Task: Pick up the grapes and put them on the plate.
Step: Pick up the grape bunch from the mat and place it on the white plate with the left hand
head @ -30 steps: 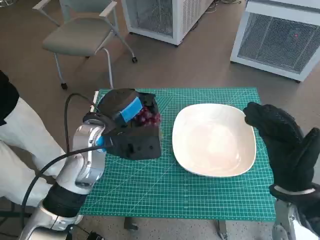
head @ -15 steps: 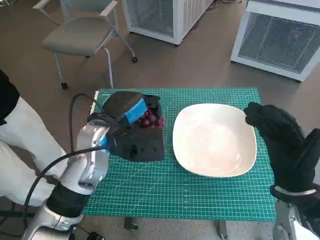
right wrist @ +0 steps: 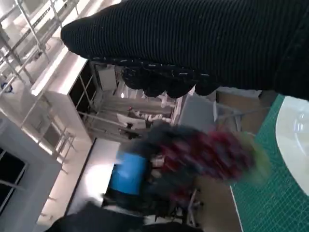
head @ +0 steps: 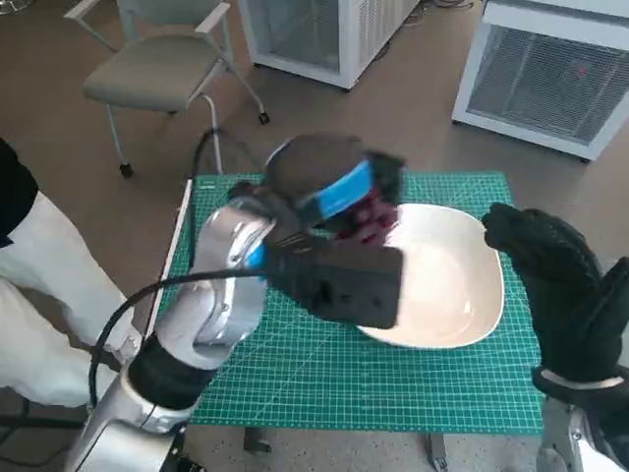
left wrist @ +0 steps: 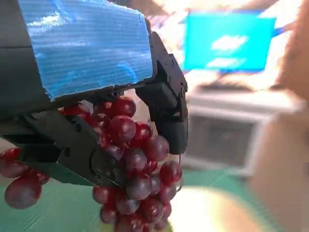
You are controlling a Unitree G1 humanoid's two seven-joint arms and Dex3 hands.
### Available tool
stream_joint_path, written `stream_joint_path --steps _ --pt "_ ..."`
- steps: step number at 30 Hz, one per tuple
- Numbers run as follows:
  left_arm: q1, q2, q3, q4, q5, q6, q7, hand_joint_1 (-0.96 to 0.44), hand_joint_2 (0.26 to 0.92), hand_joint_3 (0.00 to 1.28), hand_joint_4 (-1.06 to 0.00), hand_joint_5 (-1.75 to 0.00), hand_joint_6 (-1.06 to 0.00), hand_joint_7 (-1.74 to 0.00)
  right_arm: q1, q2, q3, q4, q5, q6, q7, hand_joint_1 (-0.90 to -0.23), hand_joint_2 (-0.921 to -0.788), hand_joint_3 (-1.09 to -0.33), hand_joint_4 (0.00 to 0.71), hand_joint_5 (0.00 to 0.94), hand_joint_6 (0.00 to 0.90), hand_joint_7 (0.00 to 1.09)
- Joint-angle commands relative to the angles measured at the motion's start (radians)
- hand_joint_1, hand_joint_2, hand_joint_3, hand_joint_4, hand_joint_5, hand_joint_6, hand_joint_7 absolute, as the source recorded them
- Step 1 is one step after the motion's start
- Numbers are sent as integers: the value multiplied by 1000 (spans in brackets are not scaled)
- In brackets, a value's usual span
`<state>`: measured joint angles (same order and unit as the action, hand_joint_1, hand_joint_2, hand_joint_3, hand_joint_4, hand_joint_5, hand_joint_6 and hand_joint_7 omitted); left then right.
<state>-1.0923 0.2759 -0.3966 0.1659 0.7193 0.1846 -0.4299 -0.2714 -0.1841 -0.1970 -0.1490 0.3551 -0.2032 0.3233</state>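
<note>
My left hand (head: pixel 329 211) grips a bunch of dark red grapes (head: pixel 371 213) and holds it in the air over the left edge of the white plate (head: pixel 452 280). In the left wrist view the grapes (left wrist: pixel 133 164) hang in a cluster between the black fingers (left wrist: pixel 166 104) under the blue-taped hand (left wrist: pixel 77 43). My right hand (head: pixel 550 280), in its black glove, hovers open at the plate's right rim, holding nothing. The right wrist view shows the glove (right wrist: pixel 193 43) and, blurred beyond it, the grapes (right wrist: pixel 207 152) and the left hand (right wrist: pixel 128 174).
The plate lies on a green cutting mat (head: pixel 295 388) that covers the small table. A grey chair (head: pixel 162 64) stands behind the table on the left, white cabinets (head: pixel 550 74) behind on the right. A person's pale trouser leg (head: pixel 44 285) is close by the table's left side.
My left hand has lifted the grapes off the mat and carried them to the right, from the mat's left part to above the plate's left edge. The right hand has stayed put.
</note>
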Motion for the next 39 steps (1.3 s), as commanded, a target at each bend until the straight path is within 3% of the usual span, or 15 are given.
stream_joint_path --steps 1,3,7,9,11,15,23,29,31,33,36,37,39 --pt "-47 -32 -10 52 -19 -52 34 3 910 97 -612 -1406 -717 -911 32 4 -6 -9 1 12 -15 -499 -921 -558 424 520 192 901" --pt "-60 -45 -13 74 -22 -69 47 4 901 121 -593 -1413 -714 -933 37 5 -7 -15 0 12 -19 -499 -921 -558 424 519 191 901" --pt "-80 -67 -23 129 -19 -99 76 3 715 491 -579 -1384 -620 -1229 48 6 -7 -29 -4 14 -31 -500 -921 -558 422 517 191 902" --pt "-87 -75 -30 157 -16 -113 88 2 666 590 -573 -1389 -598 -1295 52 7 -7 -35 -6 14 -37 -501 -921 -558 422 515 191 902" --pt "-94 -80 -37 180 -12 -123 98 3 692 545 -564 -1358 -603 -1306 56 6 -8 -39 -8 14 -41 -502 -921 -558 421 514 191 902" --pt "-110 -92 -49 233 -4 -130 107 3 857 296 -509 -1327 -546 -1320 62 6 -10 -43 -11 11 -48 -502 -921 -558 421 512 190 903" --pt "-122 -113 -65 285 -5 -108 95 2 917 147 -530 -1167 -636 -1312 64 8 -7 -39 -16 4 -56 -498 -921 -558 422 509 189 904" --pt "-113 -126 -69 309 -6 -121 130 2 920 116 -537 -1368 -683 -1062 66 12 -3 -41 -19 3 -62 -497 -921 -559 422 508 188 905" --pt "-108 -133 -66 322 -12 -130 147 2 920 141 -523 -1391 -635 -1106 66 13 -1 -40 -19 2 -63 -497 -921 -560 422 507 187 906" --pt "-105 -142 -63 338 -22 -130 152 78 905 217 -497 -1415 -549 -1041 65 14 -1 -39 -19 2 -63 -496 -921 -560 422 507 187 906" --pt "-107 -153 -62 356 -35 -115 136 231 858 332 -462 -1437 -473 -574 65 15 -1 -37 -18 0 -63 -495 -921 -560 423 507 186 907" --pt "-107 -154 -63 359 -37 -107 127 212 840 322 -417 -1306 -442 -422 64 15 -1 -36 -17 -1 -62 -495 -921 -560 423 507 186 907" --pt "-106 -156 -65 359 -37 -92 110 79 810 226 -297 -820 -375 -221 64 15 -1 -35 -14 -1 -61 -495 -921 -559 423 506 187 908"
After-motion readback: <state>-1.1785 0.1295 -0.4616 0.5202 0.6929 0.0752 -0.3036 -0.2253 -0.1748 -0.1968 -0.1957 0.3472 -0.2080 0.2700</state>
